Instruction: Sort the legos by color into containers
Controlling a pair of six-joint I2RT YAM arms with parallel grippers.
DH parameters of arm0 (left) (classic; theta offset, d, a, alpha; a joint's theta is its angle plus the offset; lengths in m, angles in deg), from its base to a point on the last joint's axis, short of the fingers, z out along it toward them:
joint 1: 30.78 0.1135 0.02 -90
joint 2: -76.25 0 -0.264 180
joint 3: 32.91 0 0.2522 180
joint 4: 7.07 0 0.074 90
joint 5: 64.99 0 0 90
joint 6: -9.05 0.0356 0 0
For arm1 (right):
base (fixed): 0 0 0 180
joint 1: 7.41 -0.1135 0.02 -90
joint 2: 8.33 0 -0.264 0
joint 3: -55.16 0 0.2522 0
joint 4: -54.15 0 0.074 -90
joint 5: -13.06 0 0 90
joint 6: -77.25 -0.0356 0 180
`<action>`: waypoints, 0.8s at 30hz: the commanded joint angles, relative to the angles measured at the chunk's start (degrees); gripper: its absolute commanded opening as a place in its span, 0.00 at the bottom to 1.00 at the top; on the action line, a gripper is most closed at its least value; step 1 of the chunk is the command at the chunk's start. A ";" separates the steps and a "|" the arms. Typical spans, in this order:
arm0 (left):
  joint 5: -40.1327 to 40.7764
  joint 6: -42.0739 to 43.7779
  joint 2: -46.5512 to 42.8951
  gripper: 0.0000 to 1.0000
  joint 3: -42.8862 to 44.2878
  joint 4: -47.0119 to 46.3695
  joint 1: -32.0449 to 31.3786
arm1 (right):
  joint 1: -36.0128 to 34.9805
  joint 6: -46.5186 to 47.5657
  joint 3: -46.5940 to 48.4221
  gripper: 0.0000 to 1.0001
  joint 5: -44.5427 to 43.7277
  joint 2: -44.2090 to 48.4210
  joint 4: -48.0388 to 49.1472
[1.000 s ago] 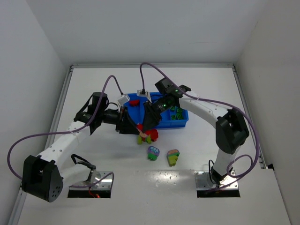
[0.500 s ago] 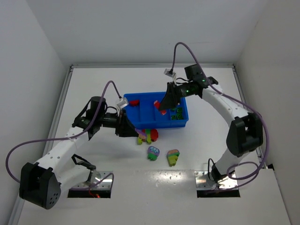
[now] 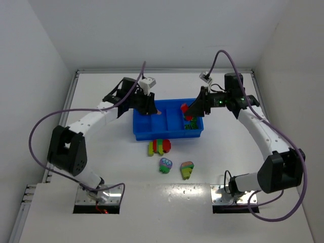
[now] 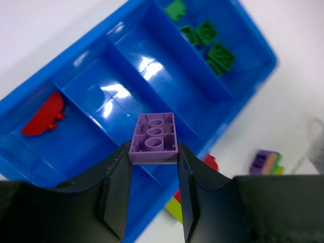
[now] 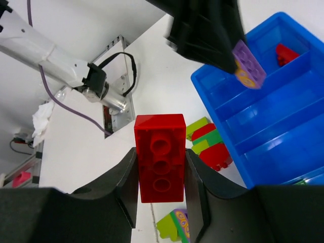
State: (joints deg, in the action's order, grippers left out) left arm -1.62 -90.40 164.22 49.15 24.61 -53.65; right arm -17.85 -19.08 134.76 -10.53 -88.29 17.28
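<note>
A: Seen from above, how far is the sorting?
B: Partly done, I judge: green bricks (image 3: 191, 123) lie in the tray (image 3: 167, 135), and three mixed clusters (image 3: 159, 147) lie on the worktop (image 3: 101, 167).
A: Left wrist?
B: The left gripper (image 4: 153, 152) has its jaws closed on a purple brick (image 4: 154, 139), above the middle compartments (image 4: 121, 93).
A: Right wrist?
B: The right gripper (image 5: 160, 154) clamps a red brick (image 5: 160, 167) in its jaws, with the tray beyond it.
</note>
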 commanded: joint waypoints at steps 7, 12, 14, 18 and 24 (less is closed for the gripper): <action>16.69 1.19 12.93 0.19 9.57 -0.16 -4.72 | 1.21 -1.41 -2.12 0.08 -0.76 3.50 3.78; 19.60 1.81 18.81 0.19 15.64 -0.16 -4.72 | 1.21 -1.41 -2.65 0.08 -0.76 4.02 3.78; 21.79 1.81 20.66 0.19 16.78 -0.16 -5.25 | 1.21 -1.41 -3.18 0.08 -0.76 4.03 3.78; 26.45 2.33 21.81 0.19 16.79 -0.16 -7.70 | 1.21 -0.35 -3.71 0.08 -1.29 4.55 3.78; 31.03 1.81 22.86 0.34 16.26 -0.16 -9.47 | 1.21 -0.35 -4.23 0.08 -1.29 4.03 3.78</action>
State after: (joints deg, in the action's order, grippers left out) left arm 25.83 -88.68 186.73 63.97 25.11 -62.18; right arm -16.91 -20.28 130.87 -12.41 -85.56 18.98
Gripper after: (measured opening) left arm 0.425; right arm 0.358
